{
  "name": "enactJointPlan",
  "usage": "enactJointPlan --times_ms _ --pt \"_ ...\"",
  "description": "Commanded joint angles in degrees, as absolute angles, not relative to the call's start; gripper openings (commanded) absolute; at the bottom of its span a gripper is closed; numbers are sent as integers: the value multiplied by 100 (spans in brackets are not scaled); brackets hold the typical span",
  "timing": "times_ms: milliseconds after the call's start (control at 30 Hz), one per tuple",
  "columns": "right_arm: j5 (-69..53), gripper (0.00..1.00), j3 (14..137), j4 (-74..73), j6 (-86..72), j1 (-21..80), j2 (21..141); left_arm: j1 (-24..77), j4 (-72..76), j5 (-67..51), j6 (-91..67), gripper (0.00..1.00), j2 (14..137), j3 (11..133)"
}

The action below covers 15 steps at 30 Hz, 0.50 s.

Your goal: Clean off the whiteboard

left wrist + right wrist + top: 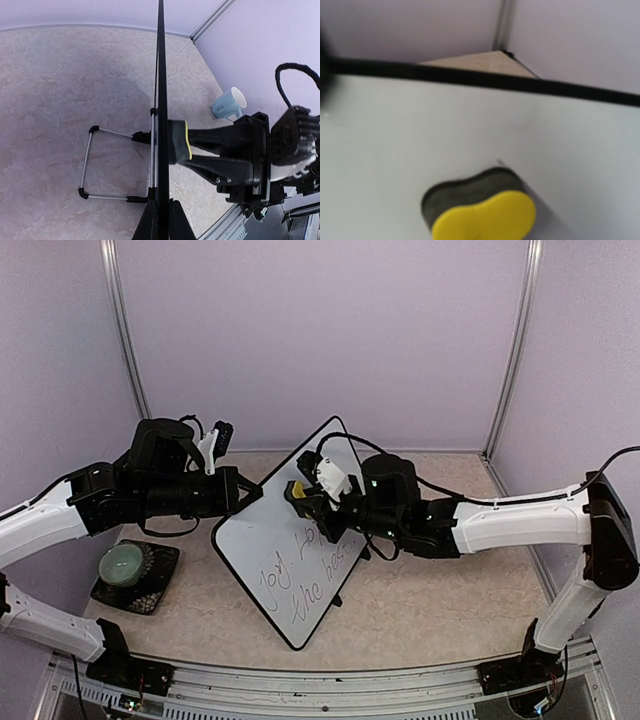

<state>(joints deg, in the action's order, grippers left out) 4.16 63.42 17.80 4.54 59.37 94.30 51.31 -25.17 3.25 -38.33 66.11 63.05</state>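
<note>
Whiteboard (268, 540) is standing about the middle of the surface (420, 610), propped up and turned so that one corner is pointing toward the far edge and the opposite corner toward the near edge. Dark handwriting (310, 575) is showing on the half nearer the near edge; the far half is looking blank.

Left arm (60, 515) is reaching in from the left edge, forearm roughly level. The left fingers (148, 222) are clamping the board's black frame, one on each face. The left wrist view is seeing the board edge-on.

Right arm (510, 520) is stretching in from the right edge, long and low, wrist facing the writing side. The right fingers (220, 135) are closed on the yellow sponge eraser (298, 491), whose dark pad is lying flat against the white face near the far corner, just beyond the writing.

Wire stand (83, 192) is lying behind the board. A pale blue mug (229, 103) is lying on its side toward the right edge. A dark tray (150, 590) with a pale green cup (124, 562) is sitting near the left edge
</note>
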Motion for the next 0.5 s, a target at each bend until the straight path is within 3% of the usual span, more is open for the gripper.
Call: enactJointPlan --times_ms 0,467 --pt "187 0 6191 1925 346 6419 9437 5186 -2291 142 -3869 0 6646 6245" --pt "88 0 6144 2263 92 7302 9822 5194 -2329 215 -3937 0 6512 6237"
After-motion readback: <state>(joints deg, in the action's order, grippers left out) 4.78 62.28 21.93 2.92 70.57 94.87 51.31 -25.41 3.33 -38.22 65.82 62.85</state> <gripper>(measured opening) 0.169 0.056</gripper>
